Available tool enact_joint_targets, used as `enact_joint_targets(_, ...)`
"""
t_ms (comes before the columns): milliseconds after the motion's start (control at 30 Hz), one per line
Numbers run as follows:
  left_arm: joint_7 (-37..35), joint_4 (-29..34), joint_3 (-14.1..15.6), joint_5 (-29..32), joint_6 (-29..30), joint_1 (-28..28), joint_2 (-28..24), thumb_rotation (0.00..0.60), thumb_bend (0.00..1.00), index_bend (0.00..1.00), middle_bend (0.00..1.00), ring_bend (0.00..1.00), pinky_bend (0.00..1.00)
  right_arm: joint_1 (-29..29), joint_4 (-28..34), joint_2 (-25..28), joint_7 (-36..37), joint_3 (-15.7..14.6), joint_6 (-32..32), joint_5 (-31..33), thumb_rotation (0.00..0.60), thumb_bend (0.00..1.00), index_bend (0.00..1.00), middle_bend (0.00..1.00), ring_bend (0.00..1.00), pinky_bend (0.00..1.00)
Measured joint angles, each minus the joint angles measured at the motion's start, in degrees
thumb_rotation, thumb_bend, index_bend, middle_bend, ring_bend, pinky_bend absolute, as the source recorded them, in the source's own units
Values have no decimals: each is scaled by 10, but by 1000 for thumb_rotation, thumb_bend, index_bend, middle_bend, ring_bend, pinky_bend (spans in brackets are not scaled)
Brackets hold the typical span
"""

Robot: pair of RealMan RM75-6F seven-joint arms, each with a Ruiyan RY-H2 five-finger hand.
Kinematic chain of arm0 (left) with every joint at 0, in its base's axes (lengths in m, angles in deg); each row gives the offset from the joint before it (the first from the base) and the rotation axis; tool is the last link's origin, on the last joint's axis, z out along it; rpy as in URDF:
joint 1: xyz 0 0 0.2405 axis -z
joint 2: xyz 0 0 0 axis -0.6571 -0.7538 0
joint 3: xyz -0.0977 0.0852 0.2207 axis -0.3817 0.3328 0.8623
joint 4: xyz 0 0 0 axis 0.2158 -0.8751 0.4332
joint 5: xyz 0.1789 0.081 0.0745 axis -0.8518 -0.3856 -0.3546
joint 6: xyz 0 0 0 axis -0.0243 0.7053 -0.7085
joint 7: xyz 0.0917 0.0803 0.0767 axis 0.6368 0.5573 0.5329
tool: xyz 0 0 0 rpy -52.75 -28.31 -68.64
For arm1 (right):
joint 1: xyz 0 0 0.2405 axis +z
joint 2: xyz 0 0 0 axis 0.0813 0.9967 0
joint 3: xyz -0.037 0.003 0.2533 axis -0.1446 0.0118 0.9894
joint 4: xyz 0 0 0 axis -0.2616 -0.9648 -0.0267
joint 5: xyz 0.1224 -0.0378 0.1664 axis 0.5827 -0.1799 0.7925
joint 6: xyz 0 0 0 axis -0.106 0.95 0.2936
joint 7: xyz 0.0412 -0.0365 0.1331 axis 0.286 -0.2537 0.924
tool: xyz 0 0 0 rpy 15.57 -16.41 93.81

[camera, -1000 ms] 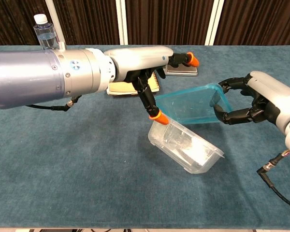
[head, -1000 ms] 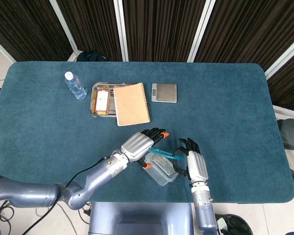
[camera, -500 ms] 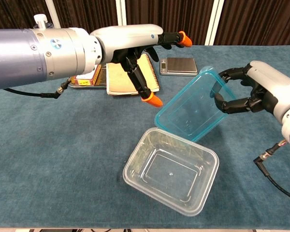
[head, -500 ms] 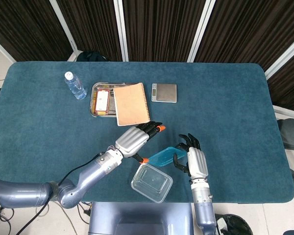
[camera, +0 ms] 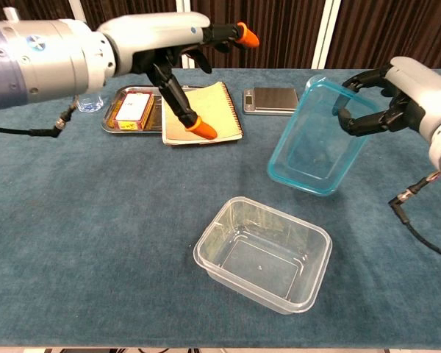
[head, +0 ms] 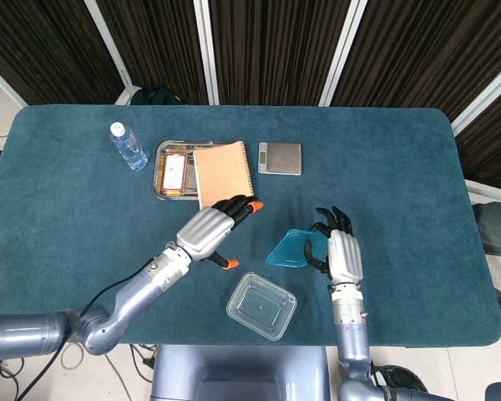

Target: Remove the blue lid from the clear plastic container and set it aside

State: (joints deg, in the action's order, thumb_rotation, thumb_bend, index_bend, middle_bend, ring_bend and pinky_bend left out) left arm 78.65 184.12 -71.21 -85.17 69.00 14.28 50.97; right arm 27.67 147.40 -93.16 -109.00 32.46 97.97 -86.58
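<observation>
My right hand [head: 344, 251] [camera: 397, 99] grips the blue lid [head: 292, 249] [camera: 317, 140] by its upper right edge and holds it tilted steeply in the air, open side facing left. The clear plastic container [head: 261, 305] [camera: 263, 252] rests upright and uncovered on the table near the front edge, below and left of the lid. My left hand [head: 210, 229] [camera: 173, 45] is open, fingers spread, raised above the table to the left of the lid and apart from both objects.
At the back stand a metal tray [head: 162, 167] holding a box, a tan notebook [head: 224, 177] overlapping it, a small scale [head: 280, 158] and a water bottle [head: 128, 145]. A cable [camera: 419, 213] trails from my right arm.
My right hand has lifted the lid higher and to the right, away from the container. My left hand has drawn back up and to the left. The container has settled flat on the table.
</observation>
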Motion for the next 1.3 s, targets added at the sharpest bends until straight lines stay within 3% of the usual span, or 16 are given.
enact_joint_targets(200,-23,21,4,-24,19,-25,-38,600,0,0,0,0,160,-1,-20,33,-13,3,-12,22,600,602,600,201,0,0)
enact_joint_targets(433,-62,48,17,-59,43,-64,-99,600,0,0,0,0,160,8,-59,66,-80,1,-29,59,600,602,582,201,0,0)
enact_joint_targets(467,-68,50,19,-64,46,-69,-107,600,0,0,0,0,160,10,-64,70,-90,0,-32,64,600,602,526,196,0,0)
enact_joint_targets(600,-95,60,32,-89,55,-92,-141,600,0,0,0,0,160,22,-88,84,-133,-5,-45,87,600,590,52,36,0,0)
enact_joint_targets(633,-101,62,36,-97,58,-98,-151,600,0,0,0,0,160,26,-93,88,-142,-5,-50,97,600,581,12,15,0,0)
enact_joint_targets(767,-126,63,50,-123,69,-120,-178,600,0,0,0,0,160,37,-94,101,-169,-5,-59,119,600,490,0,0,0,0)
enact_joint_targets(933,-158,61,64,-141,91,-149,-201,600,0,0,0,0,160,42,-83,114,-182,-11,-54,124,600,486,0,0,0,0)
enact_joint_targets(1300,-165,72,108,-174,168,-231,-235,600,0,0,0,0,154,1,-22,184,-118,-46,-52,86,600,459,0,0,0,0)
